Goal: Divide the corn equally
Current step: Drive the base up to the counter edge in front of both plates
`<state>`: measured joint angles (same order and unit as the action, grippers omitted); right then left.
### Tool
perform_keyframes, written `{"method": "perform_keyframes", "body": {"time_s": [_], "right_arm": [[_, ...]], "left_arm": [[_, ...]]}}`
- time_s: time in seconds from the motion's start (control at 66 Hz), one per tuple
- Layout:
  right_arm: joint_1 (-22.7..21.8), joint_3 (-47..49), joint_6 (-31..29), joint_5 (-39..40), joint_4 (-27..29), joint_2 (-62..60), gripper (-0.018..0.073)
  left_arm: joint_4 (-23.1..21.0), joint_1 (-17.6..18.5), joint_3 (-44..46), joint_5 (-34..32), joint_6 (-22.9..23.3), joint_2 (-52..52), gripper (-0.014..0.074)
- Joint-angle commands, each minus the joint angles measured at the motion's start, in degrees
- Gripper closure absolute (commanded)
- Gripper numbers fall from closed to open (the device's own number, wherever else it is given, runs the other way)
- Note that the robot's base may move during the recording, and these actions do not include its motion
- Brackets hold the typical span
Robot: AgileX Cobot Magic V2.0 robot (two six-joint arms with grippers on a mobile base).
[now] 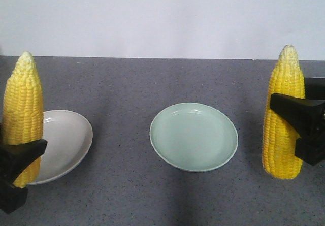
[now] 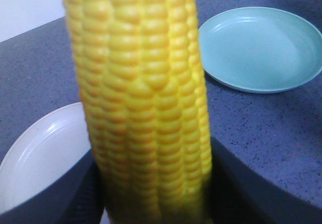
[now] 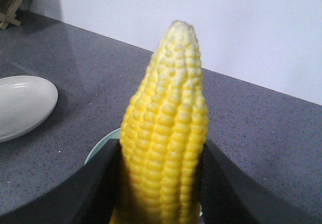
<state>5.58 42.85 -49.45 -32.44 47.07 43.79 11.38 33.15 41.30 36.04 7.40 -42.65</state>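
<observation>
Grey speckled tabletop (image 1: 127,84), both plates bare: left gripper (image 1: 18,157) clamps one upright corn cob (image 1: 23,114) above white plate (image 1: 66,139), right gripper (image 1: 299,119) another (image 1: 284,124) right of green plate (image 1: 194,136); released upright, either may topple, roll off.

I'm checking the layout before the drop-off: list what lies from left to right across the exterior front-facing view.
Corn cob in the left gripper → white plate → green plate → corn cob in the right gripper. Both cobs stand upright; both plates are empty.
</observation>
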Motion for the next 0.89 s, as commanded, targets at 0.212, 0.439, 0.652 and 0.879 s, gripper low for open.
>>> {"method": "perform_keyframes", "body": {"time_s": [0.212,0.439,0.652,0.879], "right_arm": [[-0.1,1.4,-0.1,2.7,1.9,-0.2,0.0365],[-0.1,1.4,-0.1,2.7,1.9,-0.2,0.0365],[-0.1,1.4,-0.1,2.7,1.9,-0.2,0.0365],[-0.1,1.4,-0.1,2.7,1.9,-0.2,0.0365]], "left_arm": [[0.1,0.3,1.5,-3.5,0.1,0.2,0.037],[0.1,0.3,1.5,-3.5,0.1,0.2,0.037],[0.1,0.3,1.5,-3.5,0.1,0.2,0.037],[0.1,0.3,1.5,-3.5,0.1,0.2,0.037]]}}
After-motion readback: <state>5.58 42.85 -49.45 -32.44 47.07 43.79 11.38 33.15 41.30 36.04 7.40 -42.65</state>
